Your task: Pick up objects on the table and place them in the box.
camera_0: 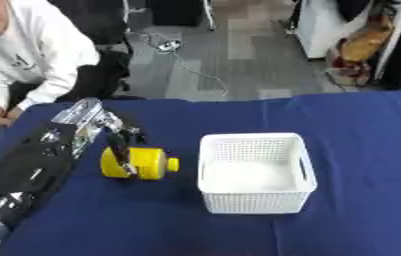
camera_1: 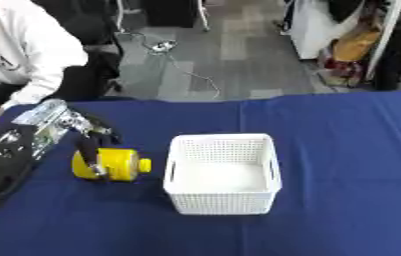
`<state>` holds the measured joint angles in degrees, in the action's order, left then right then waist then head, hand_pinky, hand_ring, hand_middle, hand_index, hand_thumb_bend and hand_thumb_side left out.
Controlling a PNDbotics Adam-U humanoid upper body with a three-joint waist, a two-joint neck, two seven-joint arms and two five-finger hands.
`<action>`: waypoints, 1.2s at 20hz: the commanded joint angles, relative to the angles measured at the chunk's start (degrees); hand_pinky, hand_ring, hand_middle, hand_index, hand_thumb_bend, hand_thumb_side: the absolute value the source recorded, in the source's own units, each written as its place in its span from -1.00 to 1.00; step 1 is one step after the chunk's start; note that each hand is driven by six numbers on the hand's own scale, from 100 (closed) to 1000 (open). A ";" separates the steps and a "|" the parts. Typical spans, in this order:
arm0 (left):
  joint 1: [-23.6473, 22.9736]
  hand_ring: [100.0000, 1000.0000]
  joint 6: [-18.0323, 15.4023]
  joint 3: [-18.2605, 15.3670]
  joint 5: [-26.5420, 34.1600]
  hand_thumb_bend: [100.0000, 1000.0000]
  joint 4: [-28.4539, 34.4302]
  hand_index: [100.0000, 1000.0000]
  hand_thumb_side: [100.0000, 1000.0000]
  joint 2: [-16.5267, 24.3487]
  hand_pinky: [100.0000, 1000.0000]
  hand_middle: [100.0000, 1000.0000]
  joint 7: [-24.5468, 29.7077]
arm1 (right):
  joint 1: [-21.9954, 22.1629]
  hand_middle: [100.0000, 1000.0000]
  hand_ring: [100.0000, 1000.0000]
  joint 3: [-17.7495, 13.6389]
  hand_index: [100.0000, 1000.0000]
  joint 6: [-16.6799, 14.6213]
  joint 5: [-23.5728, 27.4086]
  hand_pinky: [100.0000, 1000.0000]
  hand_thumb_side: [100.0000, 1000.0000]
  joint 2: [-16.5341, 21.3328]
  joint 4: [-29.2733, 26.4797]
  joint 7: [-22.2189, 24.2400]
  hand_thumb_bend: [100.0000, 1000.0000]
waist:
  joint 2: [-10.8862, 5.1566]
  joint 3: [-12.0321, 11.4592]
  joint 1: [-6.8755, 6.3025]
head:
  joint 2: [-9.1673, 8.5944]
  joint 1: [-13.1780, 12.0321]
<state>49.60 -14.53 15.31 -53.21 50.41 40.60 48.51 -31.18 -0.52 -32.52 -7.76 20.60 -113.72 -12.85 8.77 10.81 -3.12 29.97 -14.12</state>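
This looks like an office or robotics lab. Beyond the far edge of the table [camera_0: 352,130], draped in a blue cloth, the floor is grey carpet tile [camera_0: 256,45], the kind laid in offices. A white power strip [camera_0: 168,46] lies there with a cable [camera_0: 199,70] trailing toward the table. White furniture [camera_0: 326,25] stands at the far right.

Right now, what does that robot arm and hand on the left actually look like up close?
The left arm is bulky and mostly black, with shiny silver metal parts near the wrist and small bright fittings along its length. The left hand has slim dark fingers with silver joints, much thinner than the arm behind it. No markings can be made out. The right arm and hand do not show.
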 commanded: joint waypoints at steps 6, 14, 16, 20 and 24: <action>1.76 0.45 -2.88 -1.08 -0.22 0.73 -0.25 0.90 0.01 2.14 0.25 0.75 3.46 | -1.74 0.12 -0.12 -0.20 0.42 -0.31 0.27 -0.27 1.00 0.31 -0.87 0.36 -1.00 | 0.61 0.33 0.23 | -1.47 -0.64; 2.17 0.45 -2.93 -1.41 -0.90 0.71 -0.61 0.90 0.00 2.69 0.25 0.75 3.46 | -2.32 0.12 -0.12 -0.23 0.42 -0.36 0.42 -0.26 1.00 0.22 -0.87 0.81 -1.00 | 1.89 0.74 0.38 | -2.53 -0.20; 2.25 0.45 -2.84 -1.50 -0.99 0.70 -0.68 0.90 0.00 2.82 0.26 0.75 3.46 | -2.47 0.12 -0.12 -0.23 0.42 -0.38 0.48 -0.26 1.00 0.18 -0.87 0.89 -1.00 | 2.13 0.80 0.40 | -2.70 -0.24; 2.24 0.45 -2.70 -1.61 -1.26 0.67 -0.89 0.90 -0.02 3.07 0.26 0.75 3.46 | -2.72 0.12 -0.12 -0.21 0.43 -0.40 0.56 -0.26 1.00 0.14 -0.87 1.05 -1.00 | 2.58 0.89 0.38 | -2.92 -0.38; 2.21 0.45 -2.37 -1.84 -1.30 0.53 -1.16 0.90 -0.01 3.31 0.26 0.75 3.46 | -2.96 0.12 -0.12 -0.21 0.43 -0.41 0.59 -0.26 1.00 0.18 -0.87 1.22 -1.00 | 3.11 1.01 0.32 | -3.12 -0.39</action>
<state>51.53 -14.24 13.77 -54.08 49.65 41.76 48.80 -33.17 -0.51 -32.95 -7.28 20.14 -113.72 -11.80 12.53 11.84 -3.01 27.68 -14.13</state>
